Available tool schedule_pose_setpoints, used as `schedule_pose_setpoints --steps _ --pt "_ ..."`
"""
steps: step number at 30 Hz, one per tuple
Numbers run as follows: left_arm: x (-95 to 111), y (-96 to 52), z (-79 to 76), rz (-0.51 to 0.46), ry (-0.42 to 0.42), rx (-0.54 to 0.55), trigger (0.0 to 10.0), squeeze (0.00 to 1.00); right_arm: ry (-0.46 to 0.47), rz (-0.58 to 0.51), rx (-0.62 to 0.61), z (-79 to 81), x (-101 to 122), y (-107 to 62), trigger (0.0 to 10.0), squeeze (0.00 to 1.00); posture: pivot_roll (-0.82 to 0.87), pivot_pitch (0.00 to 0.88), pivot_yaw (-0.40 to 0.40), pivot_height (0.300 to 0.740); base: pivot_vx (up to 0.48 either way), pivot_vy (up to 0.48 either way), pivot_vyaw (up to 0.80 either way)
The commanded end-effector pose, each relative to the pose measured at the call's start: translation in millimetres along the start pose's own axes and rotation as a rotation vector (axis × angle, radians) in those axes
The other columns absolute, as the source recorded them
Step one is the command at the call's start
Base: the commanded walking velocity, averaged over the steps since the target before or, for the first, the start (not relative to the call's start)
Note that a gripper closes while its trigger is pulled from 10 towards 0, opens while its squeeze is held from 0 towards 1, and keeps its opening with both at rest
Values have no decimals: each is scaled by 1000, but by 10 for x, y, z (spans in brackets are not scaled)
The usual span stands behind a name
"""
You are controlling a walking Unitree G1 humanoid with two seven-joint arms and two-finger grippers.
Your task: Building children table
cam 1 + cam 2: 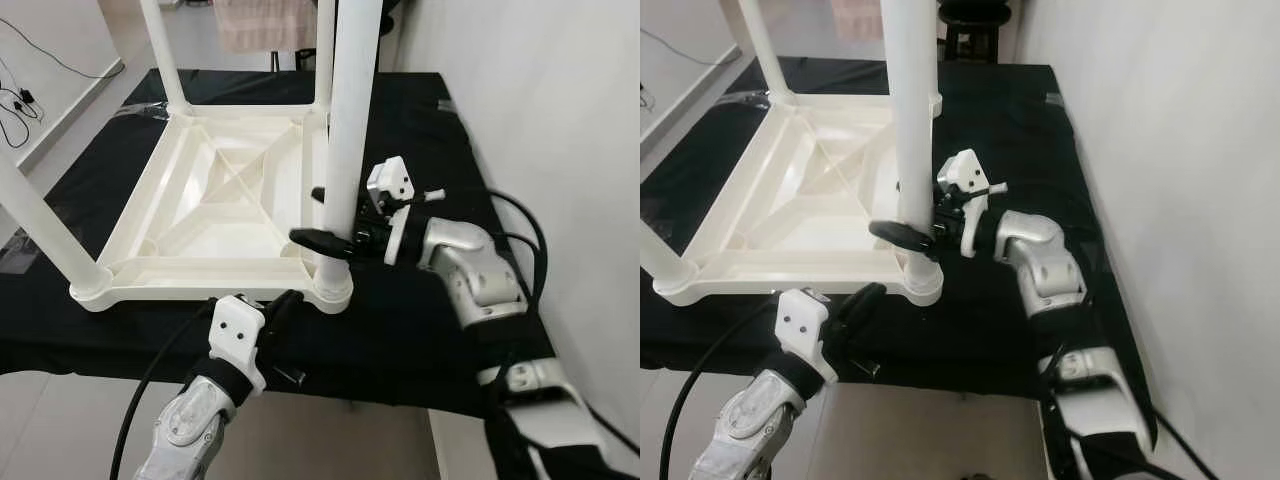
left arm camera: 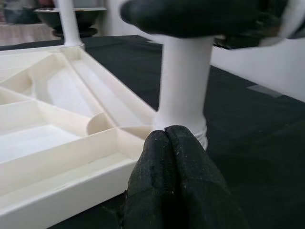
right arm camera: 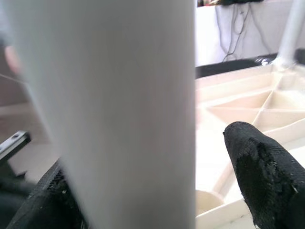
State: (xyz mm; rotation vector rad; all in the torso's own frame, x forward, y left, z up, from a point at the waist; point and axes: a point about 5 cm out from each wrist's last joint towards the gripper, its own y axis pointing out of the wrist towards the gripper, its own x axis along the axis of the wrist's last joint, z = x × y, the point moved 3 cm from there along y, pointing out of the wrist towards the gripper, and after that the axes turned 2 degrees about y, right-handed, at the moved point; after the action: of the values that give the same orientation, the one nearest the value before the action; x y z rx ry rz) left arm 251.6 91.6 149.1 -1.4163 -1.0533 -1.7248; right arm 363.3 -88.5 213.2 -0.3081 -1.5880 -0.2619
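The white plastic children's table top point(image 1: 215, 200) lies upside down on a table draped in black cloth point(image 1: 420, 330), its ribbed underside facing up. White legs stand upright in its corner sockets: the near right leg point(image 1: 345, 130), a near left leg point(image 1: 40, 225) that leans across the left edge of the head view, and two far legs point(image 1: 165, 50) at the back corners. The near right leg's socket point(image 1: 332, 285) sits close to the front edge of the black cloth.

A white wall point(image 1: 560, 120) runs along the right side of the table, just beyond the right arm. Some black cables point(image 1: 20, 100) hang against a wall to the far left, and a pinkish cloth point(image 1: 265, 25) hangs behind the far edge.

The right hand point(image 1: 322, 218) reaches in from the wall side and is open around the near right leg low down, one black finger on each side of the tube. The left hand point(image 1: 285, 305) has its two fingers point(image 2: 169, 181) pressed together, holding nothing, the tips just in front of that same corner socket at the table's front edge.
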Motion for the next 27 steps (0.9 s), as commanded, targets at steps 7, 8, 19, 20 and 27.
schedule_pose_setpoints --steps 7,8,19,20,27 --pt "-44 -27 5 17 -11 3 10000 0 53 -21 51 -45 0 14 0 0 98 92 -25 740 0 0 0" --pt "-44 -27 5 17 -11 3 10000 0 53 -21 51 -45 0 14 0 0 98 92 -25 740 0 0 0" --pt "-37 -16 10 15 -12 2 10000 0 53 -31 -19 -76 -91 -135 0 0 82 104 -28 740 0 0 0" --pt "-37 -16 10 15 -12 2 10000 0 53 -31 -19 -76 -91 -135 0 0 82 104 -28 740 0 0 0" --pt "-36 -12 46 13 -9 9 10000 0 133 110 -693 -71 -715 -132 0 0 74 113 -26 740 0 0 0"
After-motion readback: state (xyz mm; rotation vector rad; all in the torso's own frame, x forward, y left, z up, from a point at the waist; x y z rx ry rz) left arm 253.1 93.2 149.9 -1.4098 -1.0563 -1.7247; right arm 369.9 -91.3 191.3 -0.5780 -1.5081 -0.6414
